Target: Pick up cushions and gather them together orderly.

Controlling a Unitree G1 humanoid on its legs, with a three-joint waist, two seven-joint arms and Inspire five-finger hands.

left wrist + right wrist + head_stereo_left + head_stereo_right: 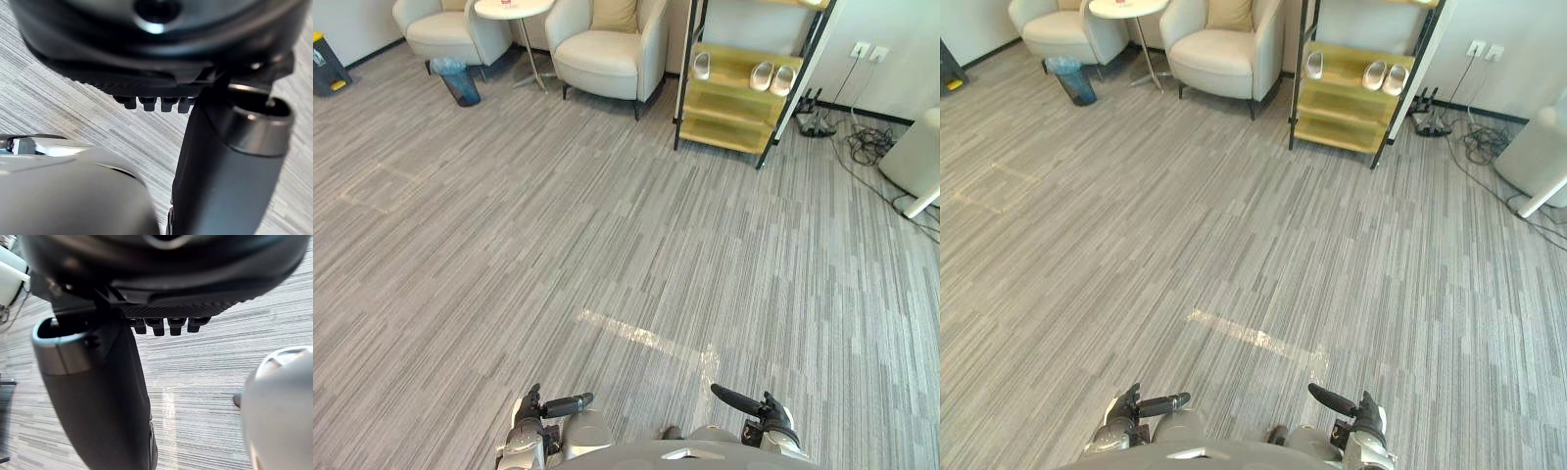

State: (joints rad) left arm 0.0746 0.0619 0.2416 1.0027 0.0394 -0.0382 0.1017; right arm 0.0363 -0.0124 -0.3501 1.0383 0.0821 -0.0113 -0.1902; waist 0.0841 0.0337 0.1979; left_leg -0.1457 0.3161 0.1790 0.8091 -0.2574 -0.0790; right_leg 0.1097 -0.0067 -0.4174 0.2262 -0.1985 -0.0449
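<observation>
Down at the bottom edge of the frame, the left robot hand (540,409) and right robot hand (762,411) hang low with thumbs pointing inward; each wrist view shows the fingers straight and released, holding nothing. One tan cushion (615,15) leans upright against the back of the near armchair (607,54) at upper centre, propped there as a backrest. A second armchair (445,29) sits at upper left, beside a round surface (514,9). A shelf (739,93) with slippers stands upper right. Wide bare floor (607,245) separates the hands from the cushion, so reaching it likely means walking closer.
</observation>
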